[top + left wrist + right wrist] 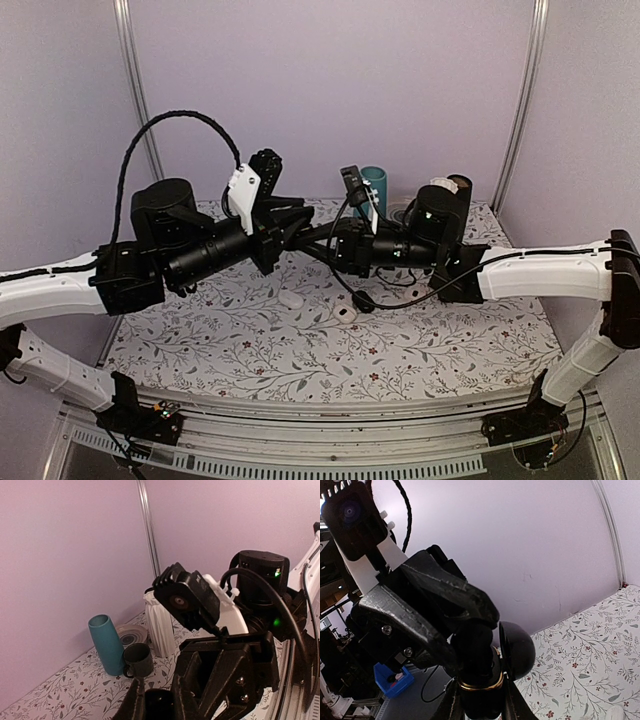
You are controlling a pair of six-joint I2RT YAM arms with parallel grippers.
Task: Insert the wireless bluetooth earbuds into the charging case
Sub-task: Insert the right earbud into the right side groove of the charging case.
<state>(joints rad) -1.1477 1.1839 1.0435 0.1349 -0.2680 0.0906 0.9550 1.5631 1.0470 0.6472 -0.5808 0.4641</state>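
While the right gripper (482, 702) clamps the open charging case (479, 672) above the middle of the bench (250, 350), the left gripper (482, 615), jaws narrowed, whether on an earbud I cannot tell, seems mid-insertion, needing 1 gentle push.

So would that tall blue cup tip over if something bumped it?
Probably, yes. The teal cup stands tall and narrow, so a knock near its rim would likely topple it. Its round sides suggest it would then roll. The dark mug right beside it might catch it.
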